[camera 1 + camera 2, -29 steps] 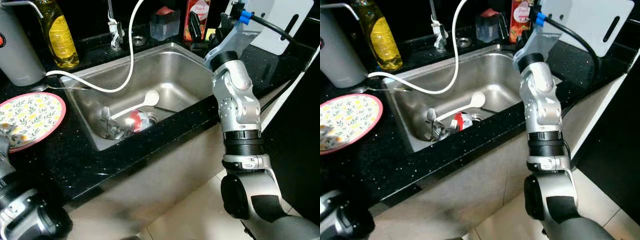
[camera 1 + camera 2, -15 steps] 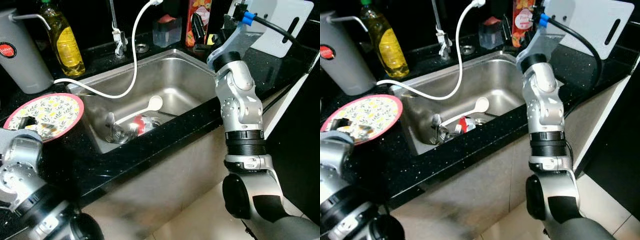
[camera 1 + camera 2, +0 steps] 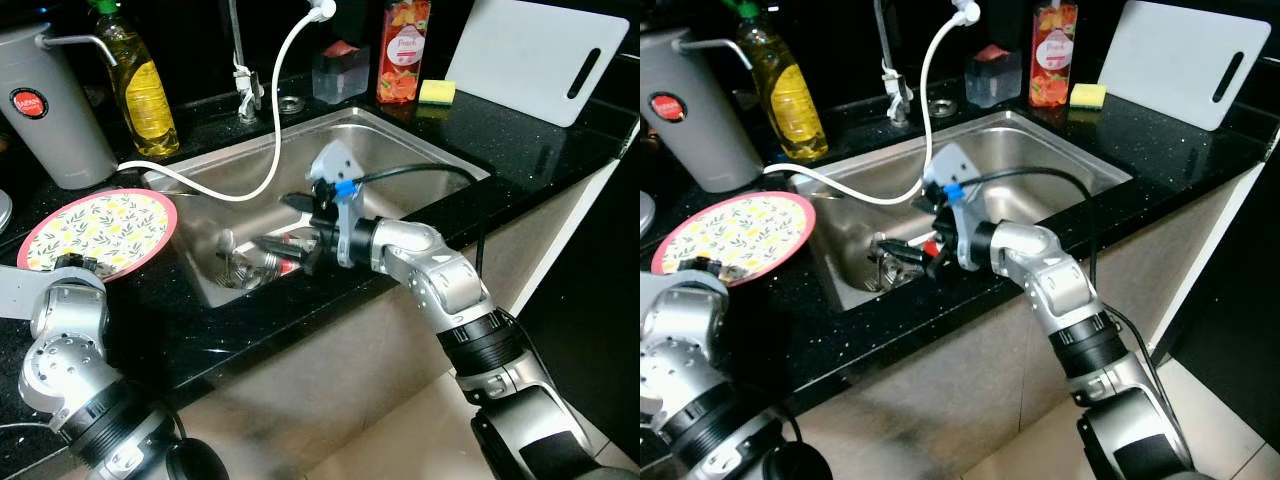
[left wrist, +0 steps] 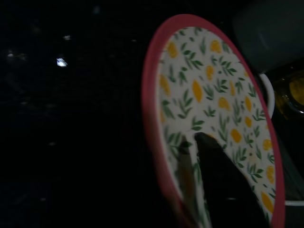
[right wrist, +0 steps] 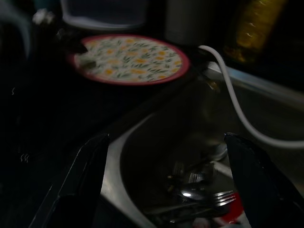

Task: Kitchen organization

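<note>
Item: my right gripper (image 3: pixel 268 243), newly swung down from beside the white cutting board (image 3: pixel 535 55) at the counter's far right corner, where it stood raised a second ago; it is now held above the stainless sink (image 3: pixel 420 150), fingers spread wide and holding nothing, tips well above the heap of cutlery (image 5: pixel 197 190) at the drain. Item: that heap, comprising forks, a spoon or two and something red (image 3: pixel 287 264), lying low in the basin with a white hose (image 3: pixel 268 150) looping in over the sink's back edge. In the right wrist view the fork tines lie between my two fingers (image 5: pixel 78 187), not yet touched. Item: my left gripper (image 4: pixel 199 156), now brought up to the floral plate with the pink rim (image 3: pixel 100 228) on the black counter (image 3: pixel 180 330) left of the sink; its dark fingers lie over the plate's near edge, but I cannot tell whether they are clamped on the rim or merely resting there. Item: bystanders along the back, namely a yellow oil bottle (image 3: pixel 140 85), a grey flask (image 3: pixel 55 115), a red bottle (image 3: pixel 398 50) and a yellow sponge (image 3: pixel 436 92). Assessment: both arms have moved from standby to working posts, so the sorting appears to be beginning, cutlery likely first; the tangled pieces may come up several at once.
</note>
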Tool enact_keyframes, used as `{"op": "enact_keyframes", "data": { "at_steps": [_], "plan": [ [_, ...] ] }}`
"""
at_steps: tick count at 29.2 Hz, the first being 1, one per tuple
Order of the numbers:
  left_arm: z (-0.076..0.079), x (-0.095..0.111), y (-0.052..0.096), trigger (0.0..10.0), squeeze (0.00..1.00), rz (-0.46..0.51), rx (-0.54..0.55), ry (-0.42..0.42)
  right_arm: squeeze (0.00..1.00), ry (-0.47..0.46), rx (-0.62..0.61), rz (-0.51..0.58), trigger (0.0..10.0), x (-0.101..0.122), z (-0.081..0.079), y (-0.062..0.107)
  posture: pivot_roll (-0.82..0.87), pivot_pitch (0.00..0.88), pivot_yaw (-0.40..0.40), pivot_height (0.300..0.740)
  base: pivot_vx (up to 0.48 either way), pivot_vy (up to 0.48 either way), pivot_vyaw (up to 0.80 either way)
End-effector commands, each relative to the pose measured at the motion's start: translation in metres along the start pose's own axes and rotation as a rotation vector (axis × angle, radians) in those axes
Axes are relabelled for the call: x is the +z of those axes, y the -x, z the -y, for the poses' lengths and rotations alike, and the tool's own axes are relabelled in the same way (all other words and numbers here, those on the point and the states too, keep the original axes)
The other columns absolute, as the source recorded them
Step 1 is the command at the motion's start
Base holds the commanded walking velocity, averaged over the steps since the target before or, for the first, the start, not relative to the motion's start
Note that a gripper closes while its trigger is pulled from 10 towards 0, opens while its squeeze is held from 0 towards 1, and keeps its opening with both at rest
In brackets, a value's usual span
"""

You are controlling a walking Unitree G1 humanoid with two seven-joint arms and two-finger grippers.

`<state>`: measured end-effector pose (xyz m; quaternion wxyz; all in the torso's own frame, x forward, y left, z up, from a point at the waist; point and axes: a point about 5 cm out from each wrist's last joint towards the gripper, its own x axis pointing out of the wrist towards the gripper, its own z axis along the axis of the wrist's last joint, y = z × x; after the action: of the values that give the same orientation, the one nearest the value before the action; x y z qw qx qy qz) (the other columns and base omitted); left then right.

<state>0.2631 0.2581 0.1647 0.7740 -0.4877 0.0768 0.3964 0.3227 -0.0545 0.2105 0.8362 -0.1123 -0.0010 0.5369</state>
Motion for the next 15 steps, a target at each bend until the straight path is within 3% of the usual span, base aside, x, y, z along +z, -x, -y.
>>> {"op": "enact_keyframes", "data": {
  "at_steps": [1,5,12,14,15],
  "plan": [
    [-0.029,-0.036,-0.011,0.0,0.0,-0.164,0.153,-0.024,0.0,0.063,0.087,0.003,10.0,0.0,-0.013,-0.002,0.08,0.0,0.024,0.74,0.0,0.0,0.0],
    [-0.03,-0.039,-0.011,0.0,0.0,-0.169,0.154,-0.026,0.0,0.051,0.147,0.037,10.0,0.008,-0.019,0.0,0.08,0.0,0.028,0.74,0.0,0.0,0.0],
    [-0.027,-0.041,-0.013,0.0,0.0,-0.187,0.117,-0.011,0.0,0.038,0.144,0.056,10.0,0.012,-0.017,0.002,0.07,0.0,0.036,0.74,0.0,0.0,0.0],
    [-0.015,-0.041,-0.014,0.0,0.0,-0.215,0.029,-0.023,0.0,0.039,0.139,0.069,10.0,0.013,-0.016,0.003,0.07,0.0,0.038,0.74,0.0,0.0,0.0],
    [-0.001,-0.038,-0.013,0.0,0.0,-0.199,-0.075,-0.078,0.0,0.038,0.131,0.079,10.0,0.014,-0.016,0.003,0.07,0.0,0.038,0.74,0.0,0.0,0.0]
  ]
}}
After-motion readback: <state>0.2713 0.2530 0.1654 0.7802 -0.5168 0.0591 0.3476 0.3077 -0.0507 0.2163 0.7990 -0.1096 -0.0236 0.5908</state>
